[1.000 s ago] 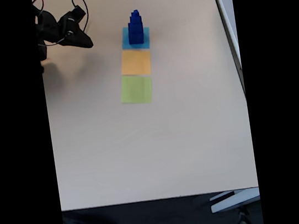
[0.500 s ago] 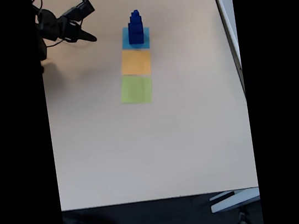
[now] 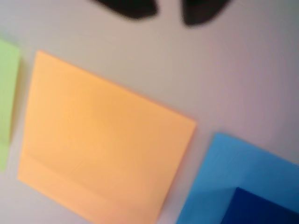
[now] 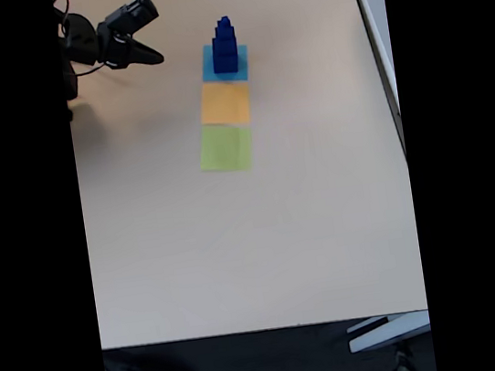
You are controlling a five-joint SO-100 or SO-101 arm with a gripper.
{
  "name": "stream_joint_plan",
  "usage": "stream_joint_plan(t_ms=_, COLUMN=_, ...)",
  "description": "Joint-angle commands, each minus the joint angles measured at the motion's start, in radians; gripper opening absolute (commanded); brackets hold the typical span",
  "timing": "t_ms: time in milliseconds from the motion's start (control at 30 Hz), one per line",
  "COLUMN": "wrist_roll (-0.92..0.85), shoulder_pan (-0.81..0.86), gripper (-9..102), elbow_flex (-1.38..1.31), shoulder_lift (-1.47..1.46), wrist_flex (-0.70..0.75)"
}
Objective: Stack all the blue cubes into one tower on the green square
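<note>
We see the tower on the light-blue square; our gripper, at its nine o'clock, holds nothing, spread unclear.

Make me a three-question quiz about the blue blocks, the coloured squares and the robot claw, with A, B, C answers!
1. Where does the tower of blue cubes stand?
A. on the green square
B. on the light-blue square
C. on the bare table

2. Which colour is the middle square?
A. orange
B. red
C. purple

3. What is the gripper doing?
A. holding a cube
B. pressing on the tower
C. hanging apart from the tower with nothing in it

Answers:
1 B: the light-blue square shows under the tower.
2 A: the orange square lies between the light-blue one and the green square.
3 C: bare table lies between gripper and tower.
</note>
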Motion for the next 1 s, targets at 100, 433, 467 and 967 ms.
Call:
stream_joint_plan(t_ms=100, wrist_roll=0.006, shoulder_pan=0.009, gripper=0, elbow_flex=-0.258, shoulder_lift=-0.229, wrist_flex=0.000)
stream_joint_plan(t_ms=433, wrist_roll=0.137, shoulder_pan=-0.014, gripper=0, elbow_flex=-0.667, shoulder_lift=-0.641, wrist_flex=0.086)
stream_joint_plan(t_ms=467, wrist_roll=0.149, shoulder_pan=-0.015, gripper=0, elbow_flex=-0.710, shoulder_lift=-0.673, wrist_flex=0.106)
stream_joint_plan(t_ms=967, wrist_roll=0.365, shoulder_pan=-0.084, gripper=0, elbow_flex=-1.319, shoulder_lift=-1.115, wrist_flex=0.356)
